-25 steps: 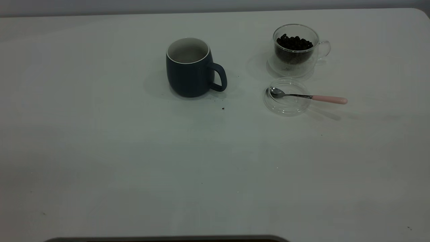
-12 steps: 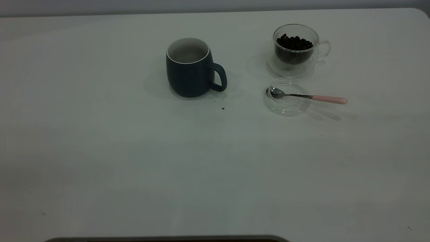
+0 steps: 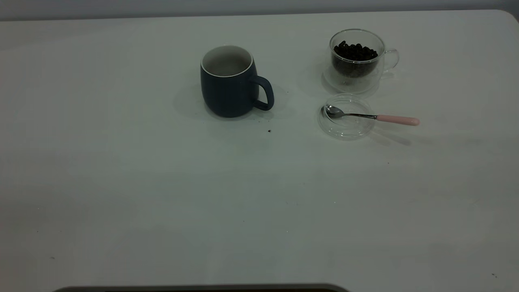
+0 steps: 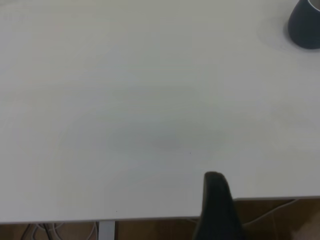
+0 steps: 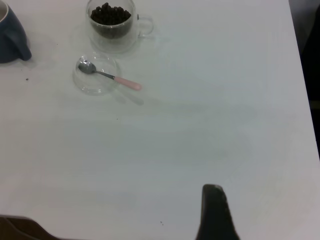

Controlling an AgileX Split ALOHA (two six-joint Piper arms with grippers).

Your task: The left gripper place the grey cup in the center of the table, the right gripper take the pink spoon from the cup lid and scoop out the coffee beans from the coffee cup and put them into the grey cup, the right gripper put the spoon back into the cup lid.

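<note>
Nothing has moved over the last second. Grey cup [image 3: 229, 81] stands mid-table at the far side; pink spoon [image 3: 371, 117] rests on the cup lid [image 3: 346, 127], near the coffee cup [image 3: 357, 61]. Both grippers sit off the table's near edge, jaw state unclear, so spoon pickup has not begun.

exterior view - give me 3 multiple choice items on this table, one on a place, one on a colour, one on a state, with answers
1. Where does the pink spoon's bowl rest?
A. in the grey cup
B. on the cup lid
C. in the coffee cup

2. What colour is the grey cup's inside?
A. off-white
B. black
C. pink

3. What state is the coffee cup in?
A. tipped over
B. empty
C. upright, holding coffee beans

Answers:
1. B: the pink spoon lies with its metal bowl on the cup lid and its handle reaching out past the rim.
2. A: the grey cup shows a pale interior.
3. C: the coffee cup stands upright with the coffee beans heaped inside.
</note>
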